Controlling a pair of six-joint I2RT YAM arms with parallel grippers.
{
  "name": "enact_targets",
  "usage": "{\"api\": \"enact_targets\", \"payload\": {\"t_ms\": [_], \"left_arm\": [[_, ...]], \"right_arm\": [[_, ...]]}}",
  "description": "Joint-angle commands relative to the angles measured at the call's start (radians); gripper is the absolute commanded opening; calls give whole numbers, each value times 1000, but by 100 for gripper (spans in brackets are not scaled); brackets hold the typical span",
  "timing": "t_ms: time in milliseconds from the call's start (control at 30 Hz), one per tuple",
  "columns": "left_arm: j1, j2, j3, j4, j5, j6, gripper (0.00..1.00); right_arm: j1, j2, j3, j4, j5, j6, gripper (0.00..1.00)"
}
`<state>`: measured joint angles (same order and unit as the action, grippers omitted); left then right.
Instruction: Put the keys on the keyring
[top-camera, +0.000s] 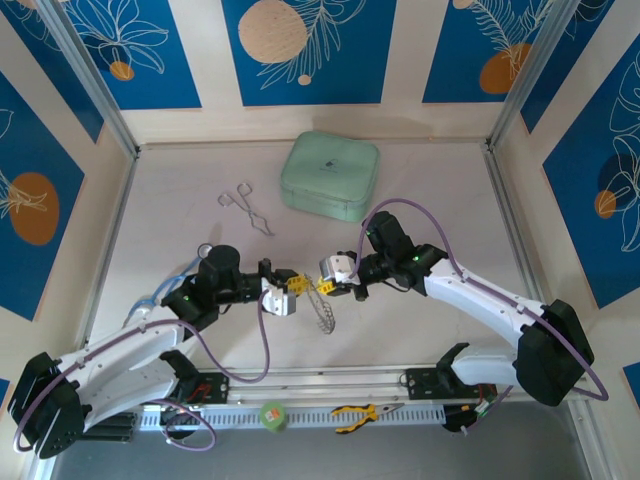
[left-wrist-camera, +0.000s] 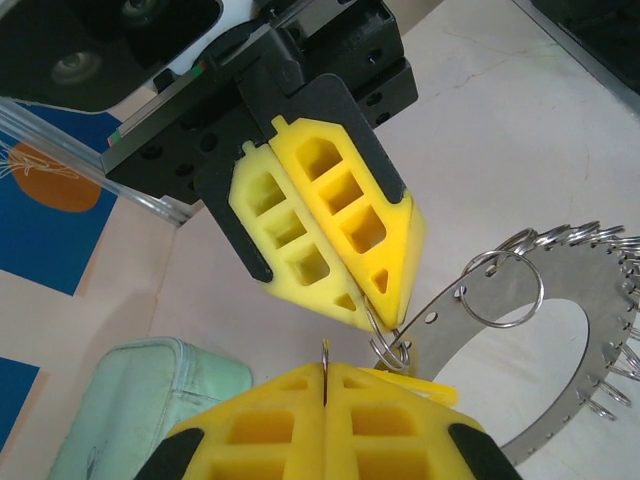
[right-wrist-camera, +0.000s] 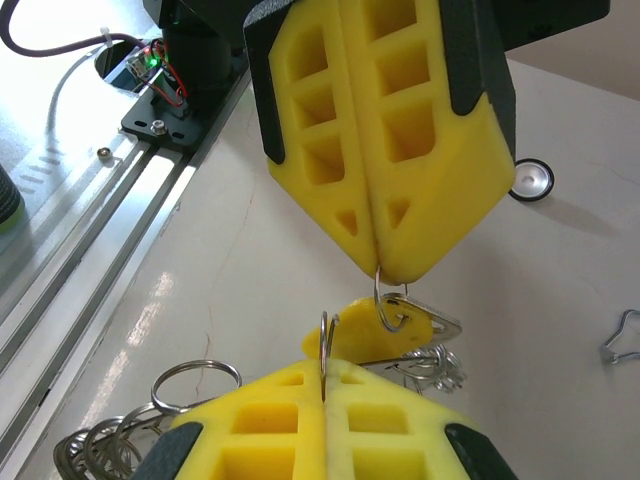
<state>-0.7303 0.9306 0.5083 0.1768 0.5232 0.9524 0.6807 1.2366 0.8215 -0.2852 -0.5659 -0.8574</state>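
Left hand (right-wrist-camera: 378, 250) and right hand (left-wrist-camera: 362, 295) meet tip to tip, each clamped on a wire loop of the keyring (left-wrist-camera: 585, 285) — yellow key (right-wrist-camera: 365, 335) just beneath. The mint case (top-camera: 330, 176) on the counter (top-camera: 170, 225) bears a mark too small to read.

Mint case (top-camera: 330, 176), forceps (top-camera: 247, 208) nr it — pliers (top-camera: 357, 413) apart.

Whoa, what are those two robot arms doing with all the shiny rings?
The two arms meet over the middle of the table, working to get a key onto the keyring. The left gripper is pinched shut on a little loop at the yellow key. The right gripper is pinched shut on a small loop of the keyring, which hangs just below them. Whether the key is hooked on yet is hard to tell.
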Motion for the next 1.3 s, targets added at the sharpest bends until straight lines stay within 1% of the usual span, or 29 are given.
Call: {"api": "enact_targets", "payload": {"t_ms": [0,367,1067,1267], "left_arm": [[0,-3,-6,0,18,32,0],[-11,0,7,-77,29,98,0],[-25,-10,7,-63,34,98,0],[-27,-6,5,-95,13,127,0]], "right_arm": [[6,3,23,8,-39,-14,0],[5,11,27,47,-31,4,0],[5,37,47,52,-2,28,0],[-3,25,41,69,-28,37,0]]}}
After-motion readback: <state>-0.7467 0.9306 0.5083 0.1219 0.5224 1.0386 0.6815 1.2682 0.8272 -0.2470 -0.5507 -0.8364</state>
